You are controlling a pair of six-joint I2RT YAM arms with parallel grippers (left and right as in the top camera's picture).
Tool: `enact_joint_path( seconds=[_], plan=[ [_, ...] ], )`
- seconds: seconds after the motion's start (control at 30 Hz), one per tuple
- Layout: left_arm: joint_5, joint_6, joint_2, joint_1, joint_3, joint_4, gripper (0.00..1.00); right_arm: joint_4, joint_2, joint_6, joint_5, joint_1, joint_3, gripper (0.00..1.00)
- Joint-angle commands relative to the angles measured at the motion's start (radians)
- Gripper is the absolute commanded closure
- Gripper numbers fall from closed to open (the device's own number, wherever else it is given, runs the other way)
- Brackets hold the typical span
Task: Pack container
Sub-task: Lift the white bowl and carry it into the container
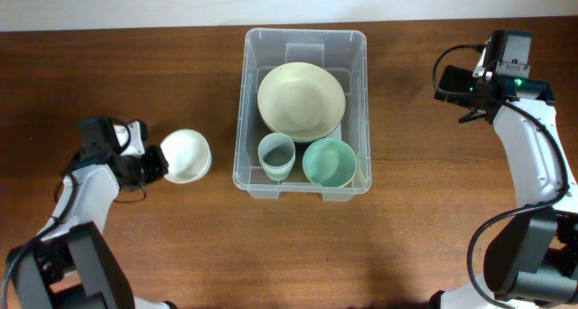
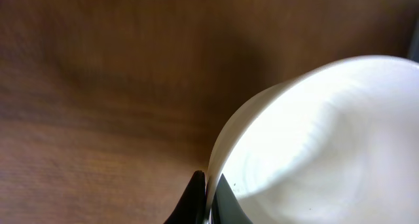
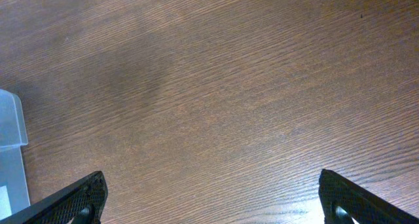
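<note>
The clear plastic container (image 1: pixel 304 47) stands at the table's middle. In it are a large cream bowl (image 1: pixel 301 99), a pale green cup (image 1: pixel 276 154) and a teal bowl (image 1: pixel 329 162). My left gripper (image 1: pixel 159 163) is left of the container and is shut on the rim of a white bowl (image 1: pixel 188 154). In the left wrist view the two fingers (image 2: pixel 211 191) pinch the white bowl's (image 2: pixel 327 145) edge over the wood. My right gripper (image 3: pixel 209 198) is open and empty over bare table, right of the container (image 3: pixel 12 152).
The brown wooden table (image 1: pixel 135 65) runs all around the container. The right arm (image 1: pixel 528 137) stretches along the right side, the left arm (image 1: pixel 81 201) along the lower left.
</note>
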Motion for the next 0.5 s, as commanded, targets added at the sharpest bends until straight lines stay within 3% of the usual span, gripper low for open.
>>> enact_joint_path(
  seconds=[0.0, 0.2, 0.47],
  plan=[
    [0.005, -0.051, -0.084, 0.005, 0.066, -0.005, 0.99, 0.003, -0.024, 0.008, 0.010, -0.003, 0.011, 0.01],
    [0.008, -0.072, -0.227, -0.039, 0.122, -0.008, 0.99, 0.003, -0.024, 0.008, 0.010, -0.003, 0.011, 0.01],
    [0.008, -0.071, -0.392, -0.291, 0.135, 0.035, 0.99, 0.003, -0.024, 0.008, 0.010, -0.003, 0.011, 0.01]
  ],
)
